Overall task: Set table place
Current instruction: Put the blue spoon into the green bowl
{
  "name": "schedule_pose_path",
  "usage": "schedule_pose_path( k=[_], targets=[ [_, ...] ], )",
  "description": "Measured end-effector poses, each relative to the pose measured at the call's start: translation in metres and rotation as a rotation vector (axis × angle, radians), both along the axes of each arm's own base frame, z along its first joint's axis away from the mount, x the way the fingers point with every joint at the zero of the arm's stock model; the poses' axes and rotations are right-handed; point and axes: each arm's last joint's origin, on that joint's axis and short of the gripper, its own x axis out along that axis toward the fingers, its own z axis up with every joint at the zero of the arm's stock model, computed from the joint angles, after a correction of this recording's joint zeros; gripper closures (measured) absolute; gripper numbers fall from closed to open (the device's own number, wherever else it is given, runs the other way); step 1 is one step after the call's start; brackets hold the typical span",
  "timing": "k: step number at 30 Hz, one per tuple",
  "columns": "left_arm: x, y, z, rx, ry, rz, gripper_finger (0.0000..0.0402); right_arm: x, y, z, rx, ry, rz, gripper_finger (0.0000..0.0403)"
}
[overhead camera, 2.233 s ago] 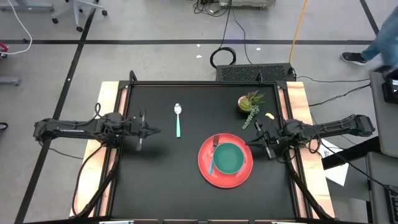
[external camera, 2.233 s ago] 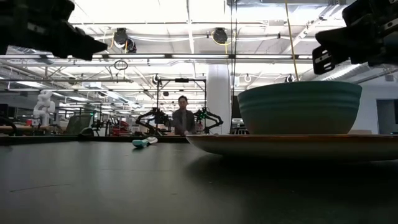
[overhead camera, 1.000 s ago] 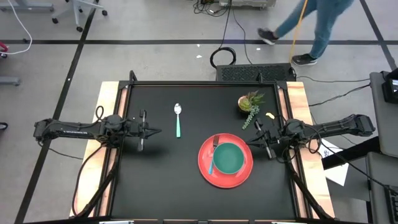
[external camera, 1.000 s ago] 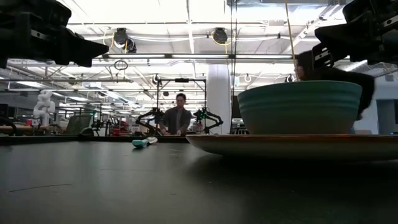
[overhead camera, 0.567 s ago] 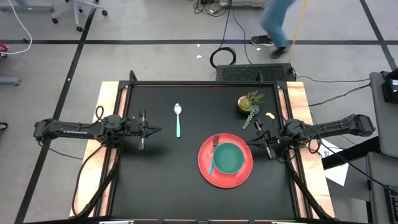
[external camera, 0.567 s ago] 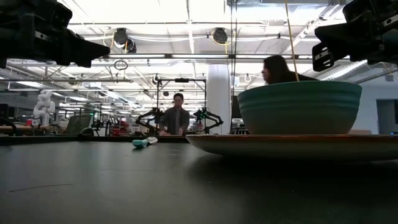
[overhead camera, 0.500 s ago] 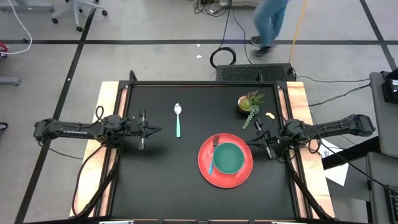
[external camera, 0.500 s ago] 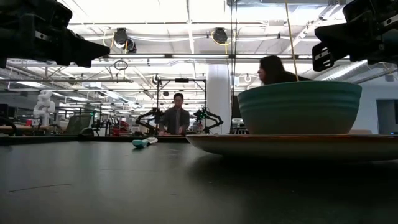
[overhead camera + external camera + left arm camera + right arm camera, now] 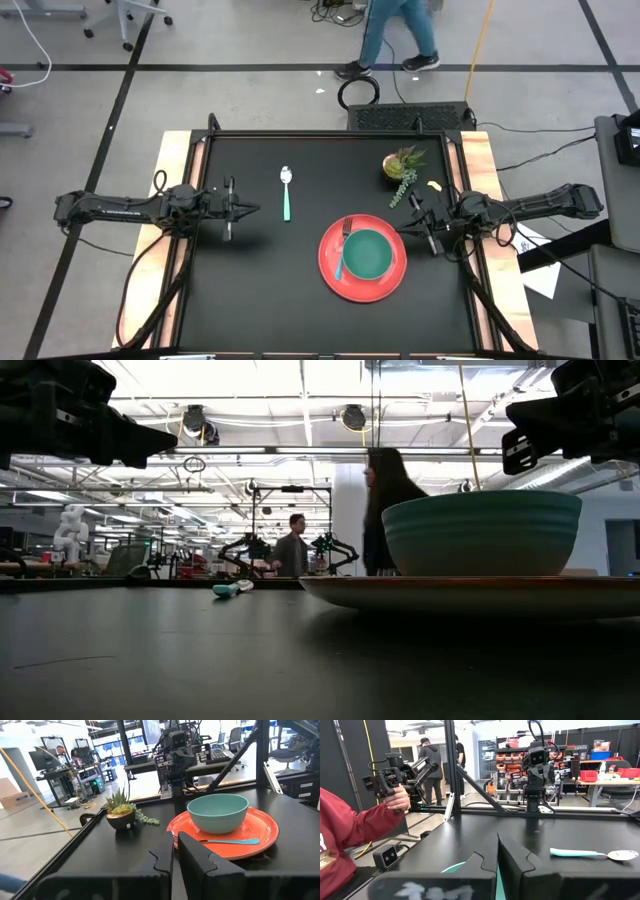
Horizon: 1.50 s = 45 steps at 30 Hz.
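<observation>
The red plate (image 9: 330, 272) lies on the black table (image 9: 260, 300) toward its near right, and the teal bowl (image 9: 369, 254) stands on it. The teal-handled fork (image 9: 342, 256) lies on the plate beside the bowl, on its left. The teal-handled spoon (image 9: 286, 194) lies flat on the table at the far left of the plate. My left gripper (image 9: 252, 210) hovers shut and empty near the left edge, pointing right. My right gripper (image 9: 398, 232) hovers shut and empty just right of the plate, pointing left.
A small potted plant (image 9: 401, 165) stands at the far right, just beyond my right gripper. A person (image 9: 395, 35) walks on the floor beyond the far edge. A person's red sleeve and hand with a hand-held device (image 9: 395, 795) show at the table's near edge in the right wrist view.
Both arms and the table's things have kept still. A person has walked along the floor beyond the table's far edge, from right toward left.
</observation>
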Motion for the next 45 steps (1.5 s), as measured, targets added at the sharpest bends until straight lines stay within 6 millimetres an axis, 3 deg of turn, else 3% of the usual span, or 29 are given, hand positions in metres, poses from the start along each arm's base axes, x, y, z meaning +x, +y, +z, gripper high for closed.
schedule_pose_path(
  k=[3,8,14,17,21,29,39,45],
  targets=[
    [0.000,0.001,0.003,-0.044,-0.034,0.019,0.0372,0.000,0.000,0.000,0.000,0.000,0.000,0.0403],
    [0.003,0.007,0.017,-0.192,-0.129,0.213,0.0397,0.000,0.000,0.000,0.000,0.000,-0.001,0.0403],
    [0.012,0.013,0.030,-0.317,-0.167,0.427,0.0394,0.000,0.000,0.000,0.000,0.003,0.000,0.0403],
    [0.022,0.014,0.043,-0.378,-0.184,0.435,0.0398,0.000,0.000,-0.001,0.000,0.005,0.000,0.0403],
    [0.044,0.015,0.050,-0.393,-0.094,0.457,0.0399,0.000,0.000,-0.001,0.000,0.009,0.000,0.0403],
    [0.080,0.034,0.048,-0.439,0.112,0.784,0.0400,0.000,0.000,-0.001,0.015,0.018,0.001,0.0403],
    [0.092,0.049,0.036,-0.544,0.222,0.673,0.0401,0.000,0.000,-0.002,0.023,0.027,0.002,0.0403],
    [0.092,0.050,0.034,-0.388,0.425,0.477,0.0401,0.001,0.000,-0.002,0.017,0.025,0.002,0.0403]
  ],
)
